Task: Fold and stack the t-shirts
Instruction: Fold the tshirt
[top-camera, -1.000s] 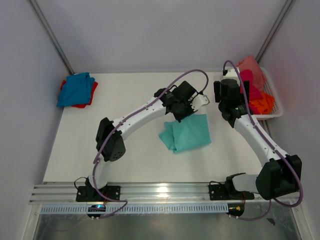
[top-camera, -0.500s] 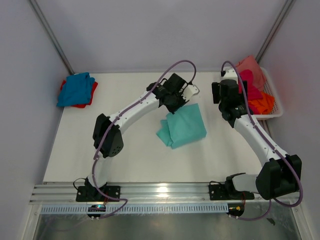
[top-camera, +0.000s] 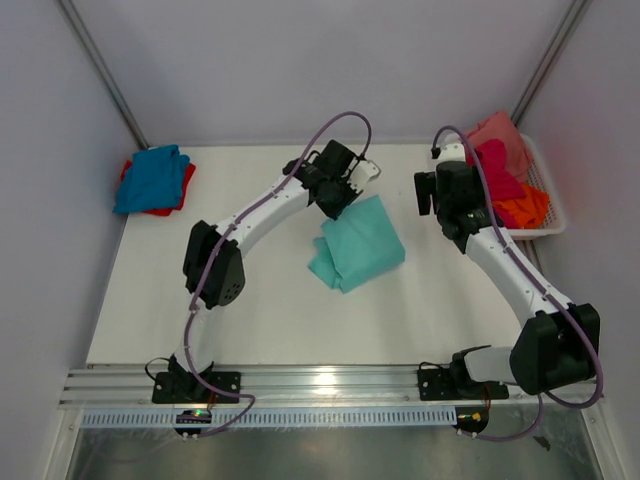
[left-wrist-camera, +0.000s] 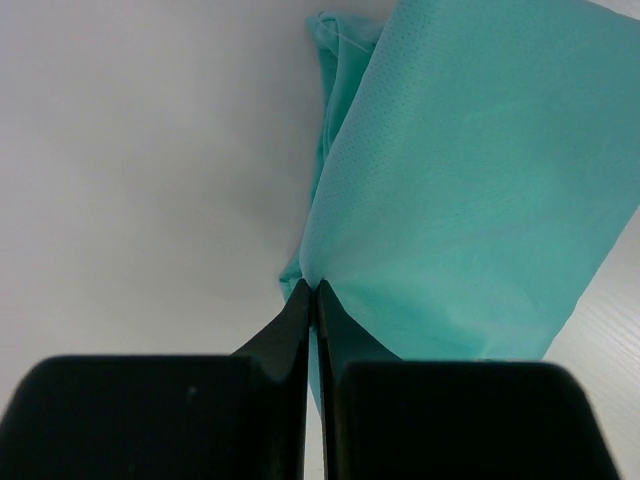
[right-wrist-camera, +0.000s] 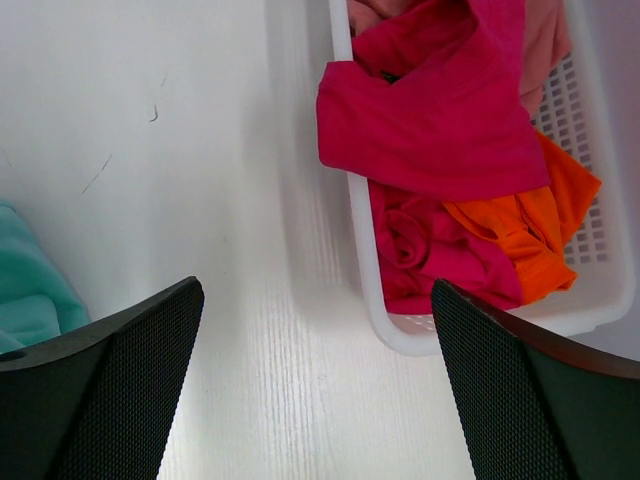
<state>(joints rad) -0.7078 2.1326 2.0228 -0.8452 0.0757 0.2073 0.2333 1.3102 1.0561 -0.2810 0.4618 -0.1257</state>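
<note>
**A:** Where was the teal tee (top-camera: 357, 243)?

**B:** It lay folded over on the counter (top-camera: 250, 300), a little right of the middle and nearer the far edge. The left end effector (left-wrist-camera: 310, 290) was clenched on the cloth at its far corner.

**A:** What had just changed?

**B:** Over the last second the tee had slid toward the far edge and slightly left, dragged by that corner. The left arm had drawn back with it.

**A:** Meaning?

**B:** I judged the folding still under way and the carry not yet begun. The blue tee (top-camera: 150, 178) lay on the red tee (top-camera: 183, 190) in the far left corner, well apart from it.

**A:** And the other arm?

**B:** The right end effector (right-wrist-camera: 313, 290) gaped wide and held nothing, just beside the basket (top-camera: 548, 232) at the right edge. It had edged left. The magenta tee (top-camera: 497, 170), orange tee (top-camera: 522, 208) and pink tee (top-camera: 500, 130) waited in the basket.
</note>
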